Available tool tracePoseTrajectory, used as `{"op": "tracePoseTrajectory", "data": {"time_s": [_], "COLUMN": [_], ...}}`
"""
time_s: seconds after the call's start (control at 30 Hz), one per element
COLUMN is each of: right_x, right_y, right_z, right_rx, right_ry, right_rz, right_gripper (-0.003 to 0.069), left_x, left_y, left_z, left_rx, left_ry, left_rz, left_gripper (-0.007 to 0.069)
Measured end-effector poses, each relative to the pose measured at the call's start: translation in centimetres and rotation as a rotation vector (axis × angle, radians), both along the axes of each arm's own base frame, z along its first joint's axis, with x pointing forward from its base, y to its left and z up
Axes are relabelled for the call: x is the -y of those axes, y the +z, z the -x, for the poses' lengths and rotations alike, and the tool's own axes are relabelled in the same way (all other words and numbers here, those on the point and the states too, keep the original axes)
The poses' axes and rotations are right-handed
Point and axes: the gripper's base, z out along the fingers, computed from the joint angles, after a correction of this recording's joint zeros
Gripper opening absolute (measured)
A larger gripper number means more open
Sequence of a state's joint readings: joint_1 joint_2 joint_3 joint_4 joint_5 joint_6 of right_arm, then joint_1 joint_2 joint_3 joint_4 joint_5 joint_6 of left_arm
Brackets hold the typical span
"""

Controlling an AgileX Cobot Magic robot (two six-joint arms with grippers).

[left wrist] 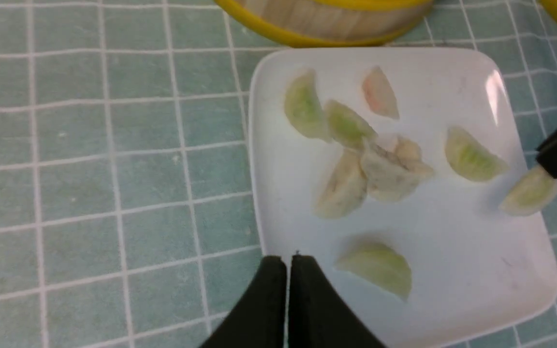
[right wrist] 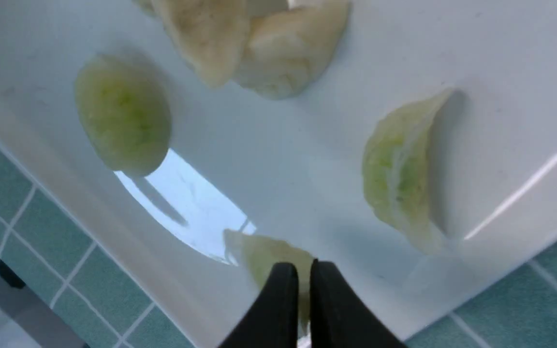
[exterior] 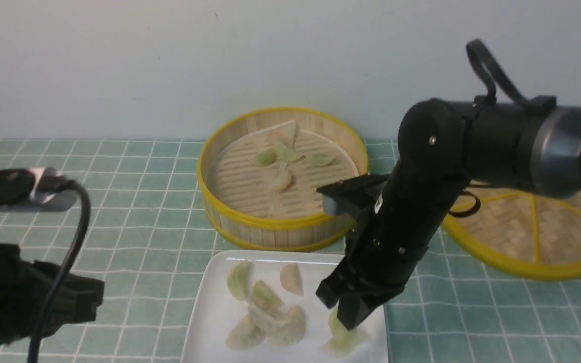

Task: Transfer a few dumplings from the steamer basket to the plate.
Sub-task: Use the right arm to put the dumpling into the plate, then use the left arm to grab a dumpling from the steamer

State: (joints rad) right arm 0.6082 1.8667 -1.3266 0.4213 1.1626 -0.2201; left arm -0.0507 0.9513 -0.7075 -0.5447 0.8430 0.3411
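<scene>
The steamer basket (exterior: 209,204) stands at the back with several dumplings (exterior: 283,154) on its paper liner. In front of it the white plate (exterior: 210,312) carries several more dumplings (exterior: 265,307), green, whitish and one pinkish. My right gripper (exterior: 348,322) hangs low over the plate's right front part, its jaws pinched on a pale green dumpling (right wrist: 264,256), which also shows under the black tip in the left wrist view (left wrist: 530,193). My left gripper (left wrist: 288,261) is shut and empty, high over the cloth to the left of the plate.
The flat woven lid (exterior: 532,227) with its yellow rim lies to the right, partly behind the right arm. My left arm (exterior: 28,297) and its cable fill the front left corner. A green tiled cloth covers the table; a pale wall stands behind.
</scene>
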Motion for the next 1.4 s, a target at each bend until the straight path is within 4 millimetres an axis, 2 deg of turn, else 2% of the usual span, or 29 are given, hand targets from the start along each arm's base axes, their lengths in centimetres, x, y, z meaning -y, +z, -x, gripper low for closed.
{"op": "tracePoseTrajectory", "data": {"time_s": [0.07, 0.1, 0.13, 0.17, 0.23, 0.27, 0.3, 0.37, 0.43, 0.47, 0.5, 0.57, 0.6, 0.63, 0.7, 0.73, 0.77, 0.83, 0.97, 1.03, 1.07, 1.1, 1.13, 1.17, 1.2, 1.27, 1.33, 1.4], "right_x": [-0.2, -0.5, -0.6, -0.7, -0.7, -0.7, -0.7, -0.5, 0.1, 0.2, 1.2, 2.9, 4.4, 4.6, 7.3, 7.3, 8.6, 10.0, 11.4, 12.0, 12.0, 12.5, 12.7, 12.7, 13.0, 13.3, 13.5, 13.7], "right_y": [-0.3, -0.7, -0.8, -0.9, -0.9, -0.7, -0.6, 0.6, 2.3, 2.5, 4.6, 7.3, 9.4, 9.7, 13.1, 13.1, 14.9, 16.9, 19.1, 20.4, 20.4, 21.2, 21.5, 21.6, 22.1, 22.5, 22.8, 23.0], "right_z": [0.1, 0.2, 0.2, 0.2, 0.1, -0.1, -0.1, -0.3, -0.3, -0.3, -0.2, 0.0, 0.3, 0.3, 1.4, 1.4, 2.2, 3.5, 5.4, 6.8, 6.8, 7.7, 8.1, 8.2, 8.8, 9.4, 9.8, 10.1], "right_rx": [-0.004, -0.007, -0.007, -0.003, 0.001, 0.013, 0.015, 0.043, 0.085, 0.091, 0.153, 0.232, 0.289, 0.297, 0.385, 0.385, 0.434, 0.490, 0.559, 0.599, 0.599, 0.626, 0.637, 0.641, 0.657, 0.673, 0.686, 0.695], "right_ry": [0.004, 0.009, 0.011, 0.010, 0.012, 0.021, 0.025, 0.042, 0.035, 0.035, 0.013, -0.038, -0.083, -0.085, -0.159, -0.159, -0.193, -0.222, -0.242, -0.248, -0.248, -0.251, -0.253, -0.253, -0.254, -0.256, -0.257, -0.258], "right_rz": [0.002, 0.005, 0.007, 0.006, 0.007, 0.011, 0.014, 0.027, 0.035, 0.036, 0.036, 0.034, 0.032, 0.032, 0.020, 0.020, 0.002, -0.025, -0.061, -0.086, -0.086, -0.103, -0.110, -0.113, -0.122, -0.131, -0.137, -0.136], "right_gripper": [0.0057, 0.0114, 0.0134, 0.0184, 0.0227, 0.0277, 0.0282, 0.0304, 0.0283, 0.0279, 0.0242, 0.0181, 0.0137, 0.0131, 0.0057, 0.0057, 0.0025, -0.0003, -0.0013, -0.0013, -0.0013, -0.0013, -0.0013, -0.0013, -0.0013, -0.0013, -0.0013, -0.0013], "left_x": [0.2, 0.6, 0.8, 1.3, 1.7, 2.4, 2.5, 4.2, 5.5, 5.6, 6.5, 7.7, 8.5, 8.7, 10.1, 10.1, 10.9, 12.0, 13.3, 14.1, 14.0, 14.5, 14.7, 14.7, 14.9, 15.1, 15.3, 15.4], "left_y": [0.2, 0.6, 0.7, 1.3, 1.3, 1.6, 1.6, 1.6, 1.3, 1.3, 1.2, 0.4, -0.4, -0.4, -1.2, -1.6, -2.0, -3.6, -5.6, -6.7, -7.0, -8.1, -8.8, -8.7, -9.9, -11.2, -12.5, -12.6], "left_z": [-1.0, -2.9, -3.5, -5.1, -6.3, -7.9, -8.1, -10.7, -12.8, -13.0, -14.3, -16.4, -17.9, -18.1, -20.7, -20.8, -22.2, -24.3, -26.8, -28.3, -28.4, -29.4, -29.8, -29.9, -30.5, -31.0, -31.2, -31.4], "left_rx": [-0.019, -0.047, -0.052, -0.056, -0.066, -0.065, -0.064, -0.065, -0.080, -0.083, -0.092, -0.114, -0.123, -0.122, -0.101, -0.110, -0.093, -0.096, -0.091, -0.063, -0.066, -0.049, -0.044, -0.041, -0.042, -0.040, -0.048, -0.040], "left_ry": [-0.026, -0.079, -0.095, -0.131, -0.160, -0.202, -0.207, -0.274, -0.320, -0.324, -0.349, -0.380, -0.394, -0.396, -0.424, -0.425, -0.440, -0.446, -0.432, -0.428, -0.428, -0.423, -0.415, -0.415, -0.401, -0.389, -0.386, -0.385], "left_rz": [0.002, -0.007, -0.011, -0.018, -0.030, -0.048, -0.051, -0.089, -0.111, -0.112, -0.120, -0.128, -0.138, -0.140, -0.180, -0.184, -0.212, -0.247, -0.284, -0.314, -0.317, -0.328, -0.328, -0.329, -0.327, -0.324, -0.327, -0.330], "left_gripper": [-0.0006, -0.0006, -0.0006, -0.0006, -0.0006, -0.0006, -0.0006, -0.0006, -0.0006, -0.0006, -0.0006, -0.0006, -0.0006, -0.0006, 0.0013, 0.0013, 0.0040, 0.0094, 0.0207, 0.0302, 0.0302, 0.0347, 0.0361, 0.0363, 0.0371, 0.0370, 0.0344, 0.0303]}}
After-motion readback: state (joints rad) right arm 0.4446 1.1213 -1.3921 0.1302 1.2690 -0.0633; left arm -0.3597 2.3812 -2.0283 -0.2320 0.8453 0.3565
